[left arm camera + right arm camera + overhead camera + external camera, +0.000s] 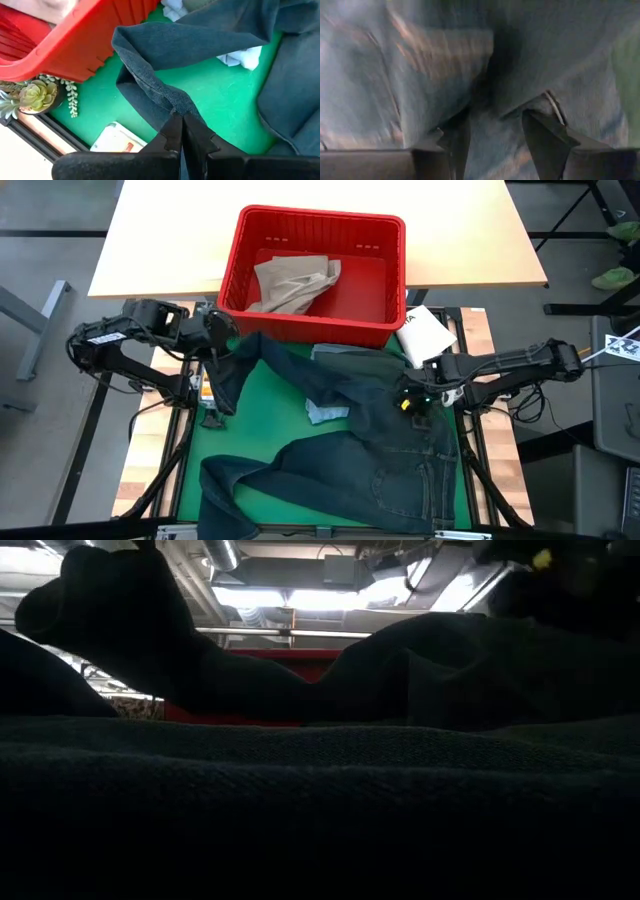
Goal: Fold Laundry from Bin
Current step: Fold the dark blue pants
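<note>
- Across the green mat (270, 410) lies one pair of dark jeans (380, 470), the largest item, spread out with one leg running up toward the left arm. It appears laid out for flattening ahead of a fold.
- Behind the mat stands one red bin (385, 335), holding one tan garment (295, 280). By my judgement that piece waits its turn.
- One light blue garment (325, 412) shows partly from under the jeans, near the middle of the mat.
- One white packet (425, 332) lies just beside the bin's right corner; it is not laundry.
- Left gripper (181, 120): closed tight on the hem of the jeans leg, near the bin's left corner. The hold looks meant to pull that leg straight.
- Right gripper (495, 135): over the waist end of the jeans, fingers apart with denim between them. Whether it grips the cloth, I cannot tell.
- Count: four garments in sight, two grippers, one bin.
</note>
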### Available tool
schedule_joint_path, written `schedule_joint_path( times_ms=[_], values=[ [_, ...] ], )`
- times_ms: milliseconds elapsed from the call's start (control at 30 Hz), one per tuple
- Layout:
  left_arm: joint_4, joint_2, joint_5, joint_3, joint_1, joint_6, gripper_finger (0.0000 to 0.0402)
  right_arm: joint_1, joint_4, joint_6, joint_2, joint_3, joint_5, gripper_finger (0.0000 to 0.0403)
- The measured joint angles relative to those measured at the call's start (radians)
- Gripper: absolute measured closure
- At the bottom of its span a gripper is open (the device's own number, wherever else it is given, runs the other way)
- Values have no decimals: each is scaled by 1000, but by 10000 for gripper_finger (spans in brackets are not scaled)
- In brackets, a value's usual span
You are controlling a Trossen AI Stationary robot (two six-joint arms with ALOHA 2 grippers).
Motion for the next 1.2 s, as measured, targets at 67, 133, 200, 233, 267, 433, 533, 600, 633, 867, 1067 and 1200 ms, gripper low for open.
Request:
schedule_joint_path(
  times_ms=[67, 133, 200, 233, 267, 433, 533, 600, 633, 867, 1067, 1200],
  values=[
    [0, 1, 0, -12, 0, 0, 401, 12, 104, -3, 1, 0, -2, 224],
    [0, 0, 0, -21, 0, 0, 401, 31, 204, -9, 0, 0, -12, 224],
    [1, 0, 0, -25, 0, 0, 401, 56, 256, -9, 1, 1, -16, 224],
    [1, 0, 0, -25, 0, 0, 401, 68, 262, -10, 1, 1, -15, 224],
    [1, 0, 0, -25, 0, 0, 401, 79, 264, -9, 3, 1, -10, 224],
    [1, 0, 0, -25, 0, -2, 401, 112, 195, -10, 9, 2, 19, 224],
    [1, 0, 0, -25, 0, -3, 401, 112, 133, -1, 8, 2, 42, 224],
    [1, 0, 0, -25, 0, -4, 401, 109, 83, 9, 6, 12, 83, 224],
    [1, 0, 0, -25, 0, -4, 401, 103, 44, 17, 6, 24, 115, 224],
    [1, 0, 0, -25, 0, -5, 401, 99, -231, 47, 4, 90, 299, 224],
    [1, 0, -1, -25, 0, -3, 401, 98, -285, 44, 6, 22, 324, 224],
    [1, 0, -1, -26, 0, -4, 402, 97, -285, 43, 6, 6, 294, 224]
  ],
)
